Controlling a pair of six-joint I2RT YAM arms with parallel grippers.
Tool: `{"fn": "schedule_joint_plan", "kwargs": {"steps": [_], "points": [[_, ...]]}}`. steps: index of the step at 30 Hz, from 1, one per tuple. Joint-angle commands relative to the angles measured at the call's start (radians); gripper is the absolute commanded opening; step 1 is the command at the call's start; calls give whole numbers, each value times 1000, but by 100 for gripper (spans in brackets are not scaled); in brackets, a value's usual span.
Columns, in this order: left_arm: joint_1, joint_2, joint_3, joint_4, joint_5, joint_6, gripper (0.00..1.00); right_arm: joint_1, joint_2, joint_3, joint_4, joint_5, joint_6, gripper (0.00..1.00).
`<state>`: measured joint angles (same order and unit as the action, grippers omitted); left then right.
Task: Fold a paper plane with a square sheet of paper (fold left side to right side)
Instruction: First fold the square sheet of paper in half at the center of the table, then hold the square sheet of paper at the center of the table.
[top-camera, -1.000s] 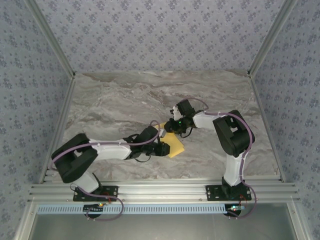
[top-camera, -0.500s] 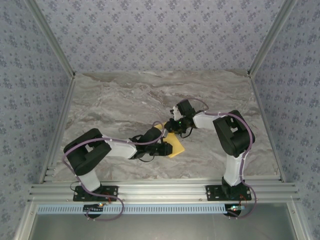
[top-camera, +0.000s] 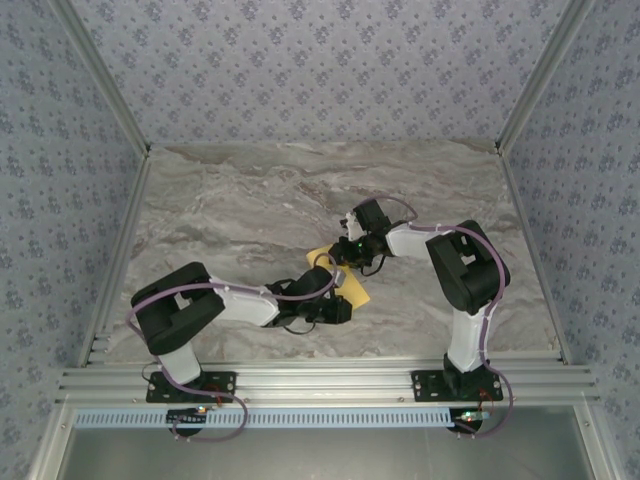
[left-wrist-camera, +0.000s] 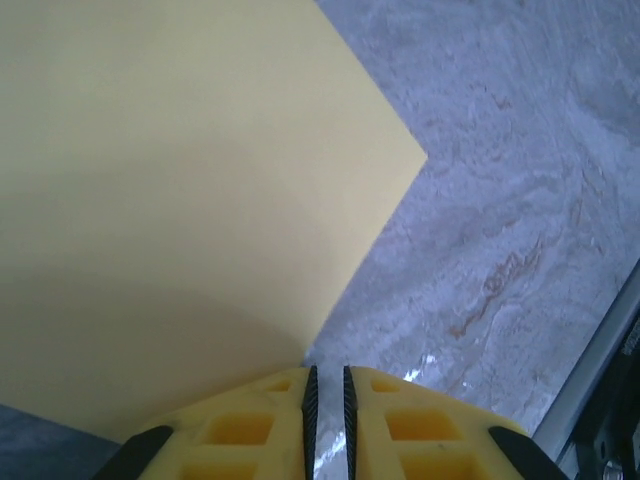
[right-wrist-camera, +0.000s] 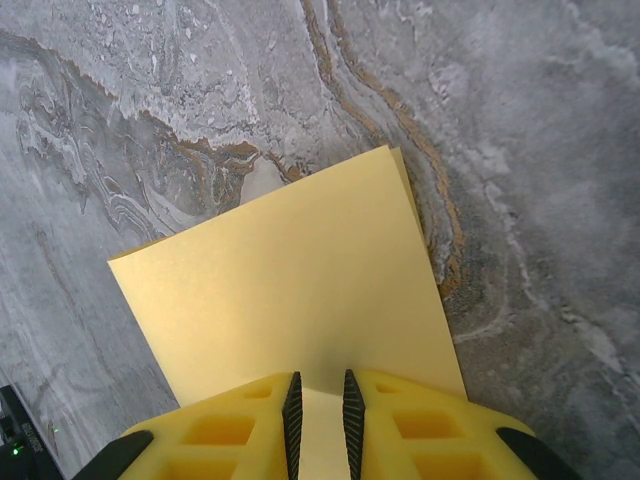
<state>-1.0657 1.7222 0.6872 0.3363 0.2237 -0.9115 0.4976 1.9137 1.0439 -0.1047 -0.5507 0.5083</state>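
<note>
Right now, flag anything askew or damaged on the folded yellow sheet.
The folded yellow sheet is slightly askew: at its far right corner in the right wrist view, a sliver of the lower layer peeks past the upper edge, so the layers do not line up exactly. No tears show.

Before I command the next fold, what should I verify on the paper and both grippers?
1. square sheet of paper on the table, within both arms' reach: ok.
2. Paper doubled over, two edges at its far corner nearly matched: ok.
3. right gripper over the paper: ok.
4. Right gripper pinching the paper: cannot tell; a slit shows between its jaws.
5. left gripper at the paper's edge, jaws nearly together: ok.
6. Paper caught between the left jaws: cannot tell.
</note>
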Motion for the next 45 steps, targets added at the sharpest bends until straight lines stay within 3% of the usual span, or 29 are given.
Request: {"fn": "schedule_joint_plan", "kwargs": {"steps": [1, 10, 15, 22, 33, 45], "points": [[-17, -13, -42, -26, 23, -49, 14, -17, 29, -27, -60, 94, 4, 24], [26, -129, -80, -15, 27, -40, 14, -16, 20, -30, -50, 78, 3, 25], [143, -262, -83, -79, 51, 25, 17, -17, 8, -36, -44, 86, 13, 25], [279, -221, -20, -80, 138, 96, 17, -17, 7, -41, -40, 84, 18, 25], [285, -19, 73, -46, 192, 121, 15, -17, 5, -41, -27, 69, 21, 25], [252, 73, 84, -130, 110, 109, 14, -19, -19, -10, 6, 34, 31, 27]]}}
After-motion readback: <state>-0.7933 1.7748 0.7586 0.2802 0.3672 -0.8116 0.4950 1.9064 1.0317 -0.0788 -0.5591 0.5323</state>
